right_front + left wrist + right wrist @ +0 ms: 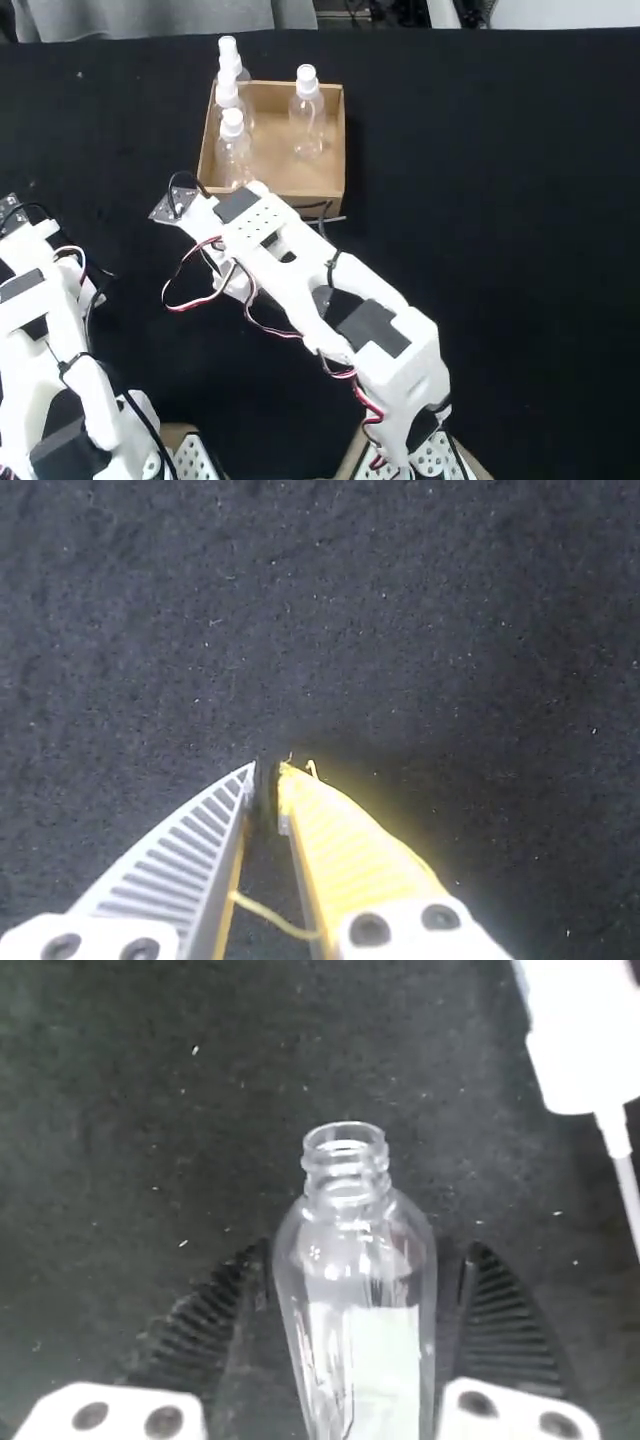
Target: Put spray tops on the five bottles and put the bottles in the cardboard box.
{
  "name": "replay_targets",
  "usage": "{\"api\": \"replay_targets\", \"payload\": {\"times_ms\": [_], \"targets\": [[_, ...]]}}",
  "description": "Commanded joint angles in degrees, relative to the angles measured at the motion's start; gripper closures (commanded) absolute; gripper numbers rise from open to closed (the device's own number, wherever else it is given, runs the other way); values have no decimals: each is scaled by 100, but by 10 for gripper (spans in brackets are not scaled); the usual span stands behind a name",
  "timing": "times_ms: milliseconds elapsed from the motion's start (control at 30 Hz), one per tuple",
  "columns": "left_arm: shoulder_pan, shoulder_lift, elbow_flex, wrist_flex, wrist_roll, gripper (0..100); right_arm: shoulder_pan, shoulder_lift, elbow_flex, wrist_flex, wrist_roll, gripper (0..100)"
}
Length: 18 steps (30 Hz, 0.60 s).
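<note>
Right jaws are straddling, open, an uncapped bottle (352,1235); its label (370,1360) is showing plain white; left jaws are resting closed.

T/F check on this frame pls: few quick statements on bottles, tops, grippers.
1. The open bottle at the right gripper has no spray top on it. True.
2. The left gripper holds a spray top. False: it is shut on nothing, above the black cloth.
3. Four capped bottles stand at the cardboard box. True.
4. The loose spray top lies inside the box. False: it lies on the cloth beside the open bottle.
</note>
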Motion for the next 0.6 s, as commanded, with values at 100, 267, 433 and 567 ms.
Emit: {"api": "replay_targets", "payload": {"times_ms": [100, 267, 433, 567], "targets": [[-48, -229, -75, -97, 0, 970, 70, -66, -92, -44, 53, 740], [-48, -229, -75, -97, 0, 970, 70, -66, -84, 202, 281, 740], [-48, -229, -75, -97, 0, 970, 79, -66, -84, 246, 308, 740], [-48, -229, -75, -97, 0, 970, 79, -57, -84, 237, 308, 740]]}}
